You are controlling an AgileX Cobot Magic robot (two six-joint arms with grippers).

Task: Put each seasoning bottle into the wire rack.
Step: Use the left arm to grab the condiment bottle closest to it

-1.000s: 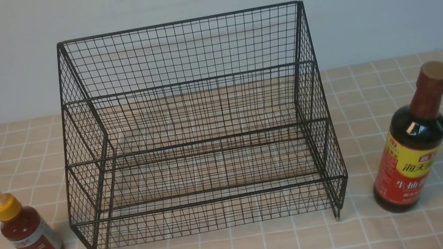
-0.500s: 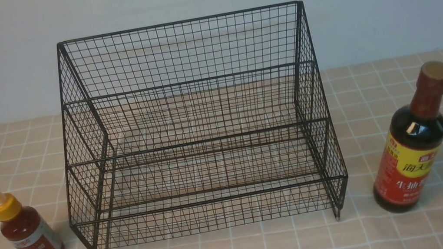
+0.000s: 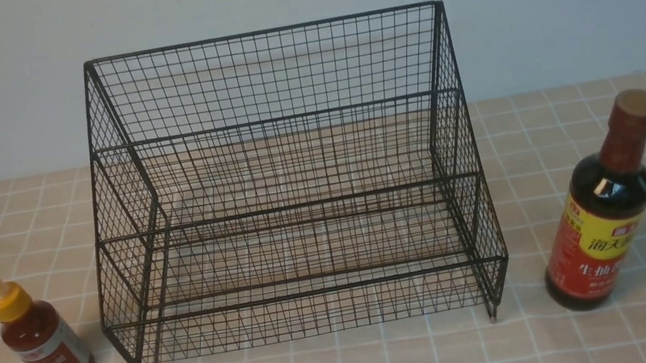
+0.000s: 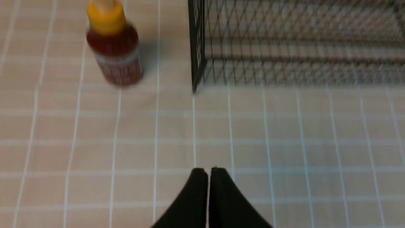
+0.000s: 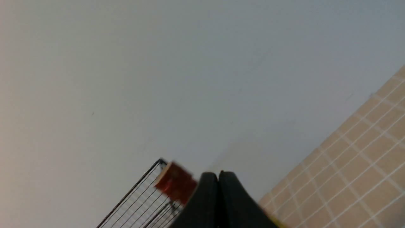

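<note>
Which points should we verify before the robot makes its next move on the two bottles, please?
1. Red-sauce squeeze bottle upright on the cloth, outside the rack: ok.
2. Soy-sauce bottle upright, apart from the rack: ok.
3. Wire rack standing with both tiers free for bottles: ok.
4. Left pincer opened for a grasp: not ok, its tips are together.
5. Right pincer opened for a grasp: not ok, also closed.
6. Rack firm enough not to slide if bumped: cannot tell.
</note>
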